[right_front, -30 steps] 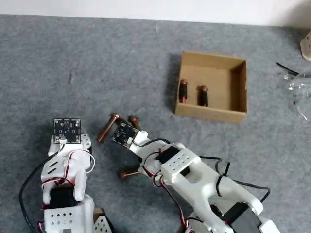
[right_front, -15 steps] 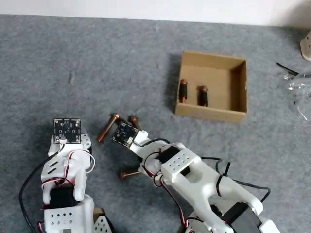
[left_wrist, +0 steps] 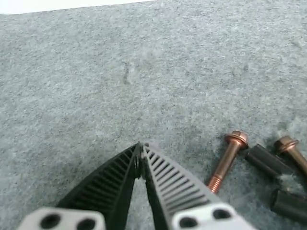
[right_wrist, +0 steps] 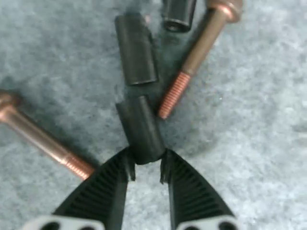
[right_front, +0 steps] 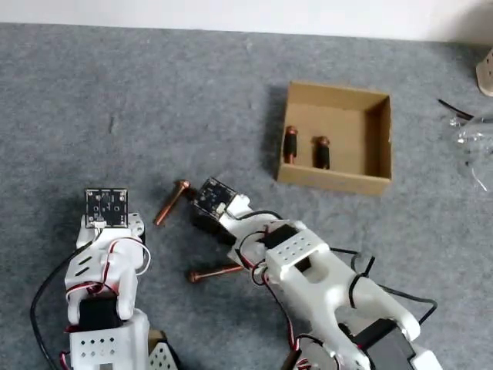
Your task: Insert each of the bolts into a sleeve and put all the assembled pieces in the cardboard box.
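My right gripper (right_wrist: 145, 167) is shut on the end of a black sleeve (right_wrist: 140, 128) that lies on the grey carpet. Just past it lie a second sleeve (right_wrist: 135, 49), a third sleeve (right_wrist: 178, 12) and a copper bolt (right_wrist: 197, 52). Another bolt (right_wrist: 41, 140) lies to one side. In the high view one bolt (right_front: 171, 202) lies beside the right arm's wrist (right_front: 214, 197) and another bolt (right_front: 216, 271) beside its forearm. My left gripper (left_wrist: 142, 147) is shut and empty, over bare carpet short of a bolt (left_wrist: 228, 160) and a sleeve (left_wrist: 266, 161). The cardboard box (right_front: 377, 139) holds two assembled pieces (right_front: 290, 144) (right_front: 322, 153).
Clear plastic and a black wire (right_front: 466, 123) lie at the right edge of the table. A pale object (right_front: 485, 71) sits at the far right. Open carpet stretches across the left and far parts of the table.
The right arm's wrist has shifted away from the near edge and slightly right, now covering the bolt that lay beside it. The bolt by its forearm shows more. The left arm is still.
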{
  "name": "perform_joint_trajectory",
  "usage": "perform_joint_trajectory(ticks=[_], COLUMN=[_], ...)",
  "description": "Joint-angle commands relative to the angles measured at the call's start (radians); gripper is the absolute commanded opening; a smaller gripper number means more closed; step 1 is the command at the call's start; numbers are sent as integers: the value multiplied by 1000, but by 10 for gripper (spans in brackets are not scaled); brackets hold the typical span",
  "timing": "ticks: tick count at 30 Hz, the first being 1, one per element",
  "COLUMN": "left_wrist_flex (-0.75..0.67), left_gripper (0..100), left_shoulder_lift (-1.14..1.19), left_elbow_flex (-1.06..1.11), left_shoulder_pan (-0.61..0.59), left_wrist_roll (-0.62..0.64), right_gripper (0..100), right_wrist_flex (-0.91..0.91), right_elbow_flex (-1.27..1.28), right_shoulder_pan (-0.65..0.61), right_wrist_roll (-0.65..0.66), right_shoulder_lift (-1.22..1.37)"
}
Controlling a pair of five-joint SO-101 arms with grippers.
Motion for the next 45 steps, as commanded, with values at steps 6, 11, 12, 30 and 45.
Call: perform_joint_trajectory(ticks=[6, 11, 12, 30, 45], left_wrist_flex=[-21, -21, -21, -23, -23], left_gripper=[11, 11, 11, 11, 11], left_shoulder_lift=[-8, -8, -8, -8, -8], left_elbow_flex=[-18, -18, -18, -19, -18], left_shoulder_pan=[-7, -7, -7, -1, -1], left_wrist_roll=[-5, -6, -6, -6, -6], right_gripper=[6, 6, 6, 8, 152], right_wrist_flex=[70, 71, 71, 68, 65], right_elbow_flex=[-19, -19, -19, -10, -70], right_shoulder_pan=[77, 180, 203, 476, 398], right_wrist_roll=[8, 8, 8, -3, -89], right_shoulder_lift=[-15, -15, -15, -15, -4])
